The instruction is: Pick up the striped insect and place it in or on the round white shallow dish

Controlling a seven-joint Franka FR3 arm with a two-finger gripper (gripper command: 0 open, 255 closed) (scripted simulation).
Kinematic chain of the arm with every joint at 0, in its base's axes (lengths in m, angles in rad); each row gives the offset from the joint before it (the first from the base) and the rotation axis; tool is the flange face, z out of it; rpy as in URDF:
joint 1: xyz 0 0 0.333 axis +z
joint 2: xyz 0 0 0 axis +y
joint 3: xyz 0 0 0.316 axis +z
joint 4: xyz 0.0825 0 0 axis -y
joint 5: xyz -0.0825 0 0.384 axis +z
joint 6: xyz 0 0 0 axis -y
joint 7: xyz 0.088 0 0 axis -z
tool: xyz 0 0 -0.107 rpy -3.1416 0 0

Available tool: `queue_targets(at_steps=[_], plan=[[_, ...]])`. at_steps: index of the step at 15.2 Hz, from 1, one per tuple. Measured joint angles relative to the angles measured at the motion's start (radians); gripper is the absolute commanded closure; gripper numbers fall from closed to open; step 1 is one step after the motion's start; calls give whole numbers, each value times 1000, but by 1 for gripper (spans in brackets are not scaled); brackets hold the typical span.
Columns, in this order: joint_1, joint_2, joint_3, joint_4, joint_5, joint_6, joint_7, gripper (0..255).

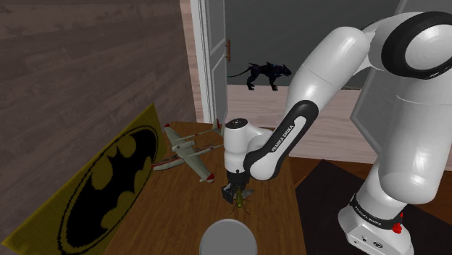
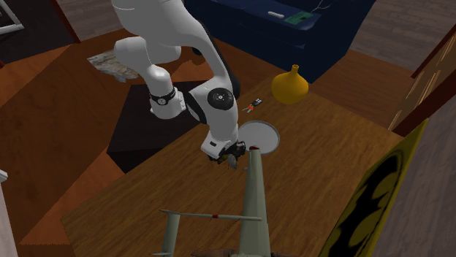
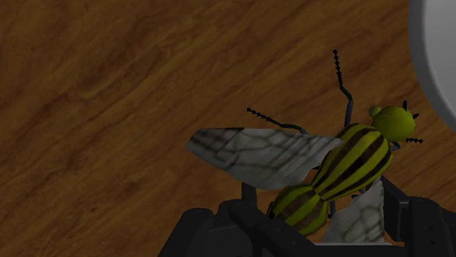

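Note:
The striped insect (image 3: 358, 164) is yellow and black with grey veined wings and a green head. It sits between my gripper's (image 3: 318, 212) black fingers, which close on its abdomen and wing. In the shoulder view the gripper (image 1: 236, 191) points down over the wooden table with the insect (image 1: 241, 198) at its tips, just above the wood. The round white dish (image 1: 227, 237) lies a short way nearer the table's front edge. In the wrist view the dish (image 3: 438, 58) rim curves in just beyond the insect's head. In the second exterior view the gripper (image 2: 232, 159) hangs beside the dish (image 2: 261, 136).
A white toy plane (image 1: 185, 152) lies on the table behind the gripper, one wing tip close to the hand. A yellow and black bat poster (image 1: 101, 188) leans along the shoulder view's left. A yellow vase (image 2: 290, 86) and a small orange item (image 2: 253, 106) stand past the dish.

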Motion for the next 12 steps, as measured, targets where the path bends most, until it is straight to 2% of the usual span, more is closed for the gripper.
queue_targets(at_steps=[6, 12], plan=[[0, 0, 0, 0, 0, 0, 0, 255], [-16, -73, 25, 2, 57, -67, -37, 255]])
